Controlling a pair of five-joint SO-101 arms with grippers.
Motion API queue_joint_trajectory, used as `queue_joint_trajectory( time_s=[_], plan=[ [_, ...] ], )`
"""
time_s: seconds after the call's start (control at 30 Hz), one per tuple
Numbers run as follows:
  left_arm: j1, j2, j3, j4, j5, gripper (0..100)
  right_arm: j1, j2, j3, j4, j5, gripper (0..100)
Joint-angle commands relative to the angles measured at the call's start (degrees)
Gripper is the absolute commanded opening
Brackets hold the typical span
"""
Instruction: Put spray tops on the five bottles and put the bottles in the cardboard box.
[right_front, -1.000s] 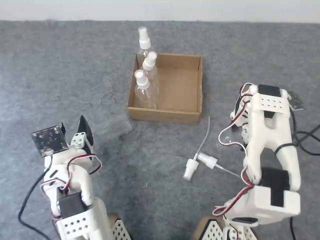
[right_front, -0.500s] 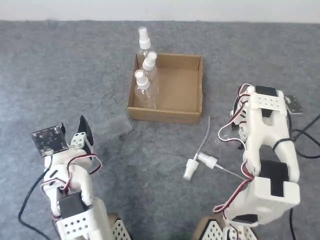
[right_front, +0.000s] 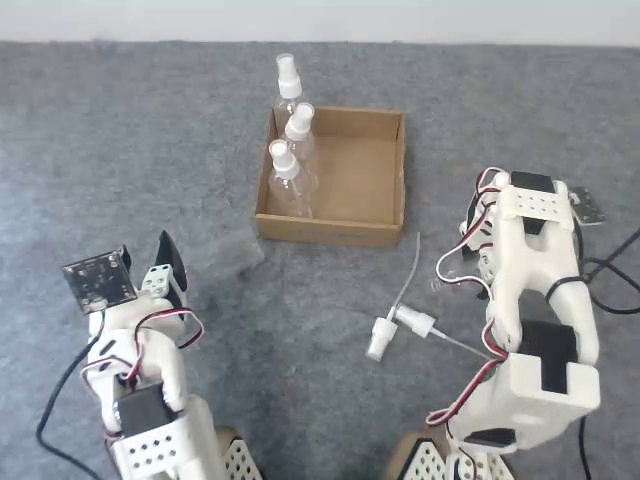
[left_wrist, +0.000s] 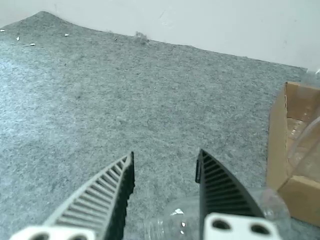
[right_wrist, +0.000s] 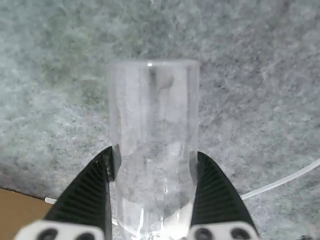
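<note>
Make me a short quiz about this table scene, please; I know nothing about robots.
1. How many loose spray tops lie on the carpet?
2. True or false: the right gripper is shut on a clear bottle.
3. The left gripper is: A) open, B) shut on a spray top, C) shut on a clear bottle.
Key: 1) two; 2) true; 3) A.
</note>
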Motion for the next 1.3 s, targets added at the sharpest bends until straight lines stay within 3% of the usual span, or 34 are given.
queue_joint_trajectory(
  time_s=[0.0,0.23,0.47,0.87,1.27],
  plan=[
    [-0.35,-0.88,-1.45,-1.49,-0.35,19,0.22,-0.66,-1.05,-0.75,0.53,7.8],
    [-0.35,-0.88,-1.45,-1.49,-0.35,19,-2.24,-0.66,-1.05,-0.40,0.79,21.3],
    [-0.35,-0.88,-1.45,-1.49,-0.35,19,-3.91,-0.75,-5.19,2.42,0.70,21.4],
    [-0.35,-0.88,-1.45,-1.49,-0.44,19,-5.49,-0.75,-20.57,20.53,1.05,21.4],
    [-0.35,-0.88,-1.45,-1.49,-0.44,19,-6.46,-0.75,-21.89,21.67,1.23,21.3]
  ],
)
